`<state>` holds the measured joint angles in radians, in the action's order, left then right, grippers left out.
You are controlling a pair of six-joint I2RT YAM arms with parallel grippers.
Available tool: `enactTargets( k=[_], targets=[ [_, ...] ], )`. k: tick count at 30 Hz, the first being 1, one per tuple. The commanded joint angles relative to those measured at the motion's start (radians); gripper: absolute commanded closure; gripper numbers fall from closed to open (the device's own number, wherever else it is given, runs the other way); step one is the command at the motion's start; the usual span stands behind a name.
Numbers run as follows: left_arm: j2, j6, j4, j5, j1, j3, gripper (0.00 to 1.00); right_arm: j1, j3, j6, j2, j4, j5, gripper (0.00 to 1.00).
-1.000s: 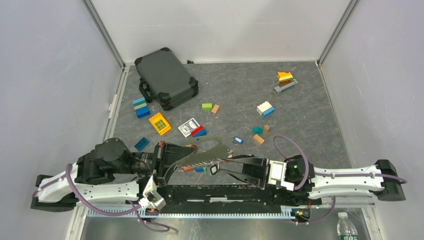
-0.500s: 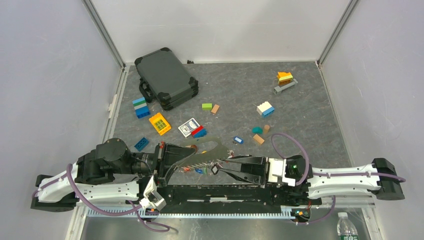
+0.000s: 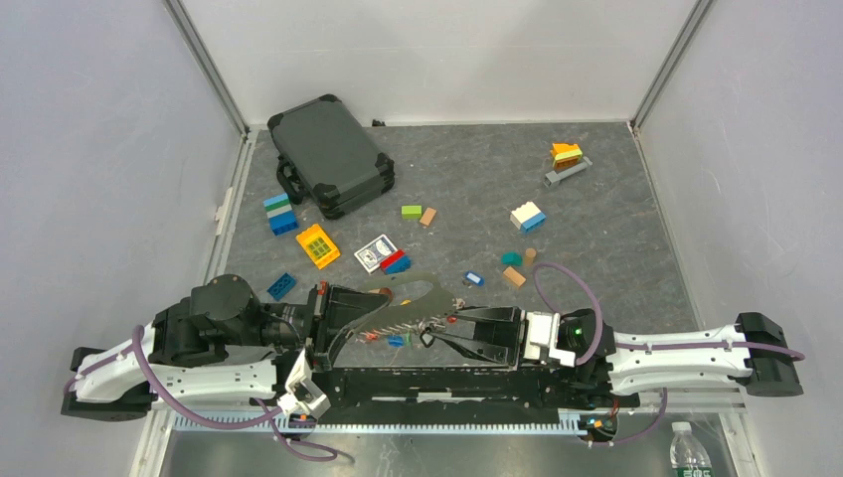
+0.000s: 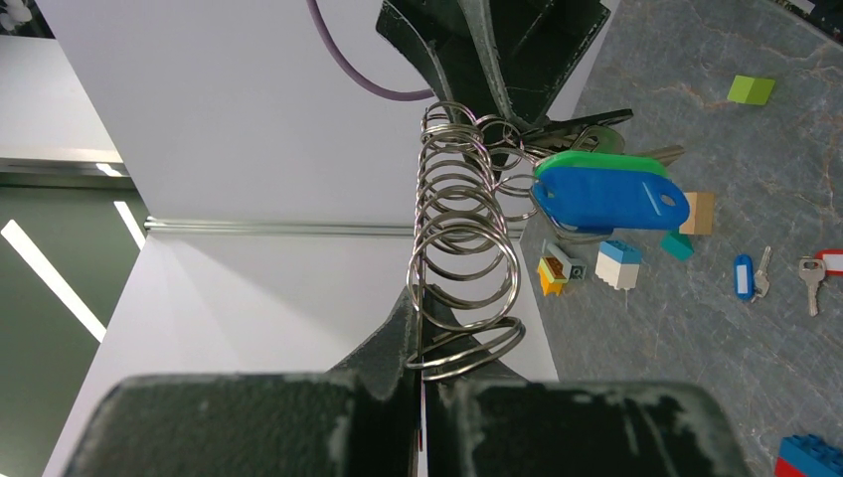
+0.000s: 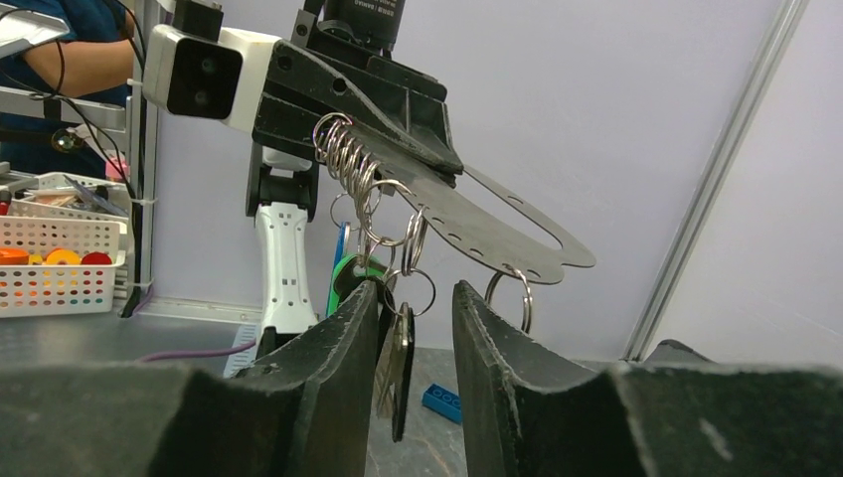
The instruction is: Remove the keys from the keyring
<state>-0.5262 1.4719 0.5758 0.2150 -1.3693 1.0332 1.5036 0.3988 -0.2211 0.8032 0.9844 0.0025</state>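
Case point(image 3: 331, 156) fills far-left corner, bricks point(image 3: 527, 217) dot centre, mat point(image 3: 636, 268) right side free.

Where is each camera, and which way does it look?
Top external: high behind the arms, looking down at the table; both arms, left hand and right hand show.
Left wrist: on the left arm, looking along its own fingers at coiled rings, blue tag and right hand.
Right wrist: on the right arm, looking between its own fingers at the left hand holding the keyring.
Shared: both wrist views show those rings.
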Motion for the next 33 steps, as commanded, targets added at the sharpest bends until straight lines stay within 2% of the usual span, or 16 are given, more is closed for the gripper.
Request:
enactTargets(
  k=[1, 6, 13, 15, 20, 33],
  targets=[
    [-0.001, 0.019, -0.039, 0.003, 0.002, 0.028, 0.98, 0.005, 0.015, 0.009, 0.01, 0.022, 0.019, 0.61],
    [0.002, 0.018, -0.039, -0.001, 0.002, 0.027, 0.98, 0.004, 0.013, 0.009, 0.007, 0.018, 0.02, 0.64],
    [0.008, 0.016, -0.039, -0.005, 0.002, 0.03, 0.98, 0.005, 0.016, 0.002, -0.001, -0.02, 0.032, 0.75],
    [0.009, 0.015, -0.039, -0.005, 0.001, 0.03, 0.98, 0.004, 0.016, -0.003, -0.006, -0.032, 0.035, 0.74],
    [0.008, 0.016, -0.039, -0.011, 0.002, 0.03, 0.98, 0.005, 0.015, -0.003, -0.024, -0.024, 0.033, 0.64],
    [0.009, 0.016, -0.039, -0.028, 0.001, 0.028, 0.98, 0.009, 0.028, 0.038, -0.037, 0.007, 0.001, 0.71]
  ],
)
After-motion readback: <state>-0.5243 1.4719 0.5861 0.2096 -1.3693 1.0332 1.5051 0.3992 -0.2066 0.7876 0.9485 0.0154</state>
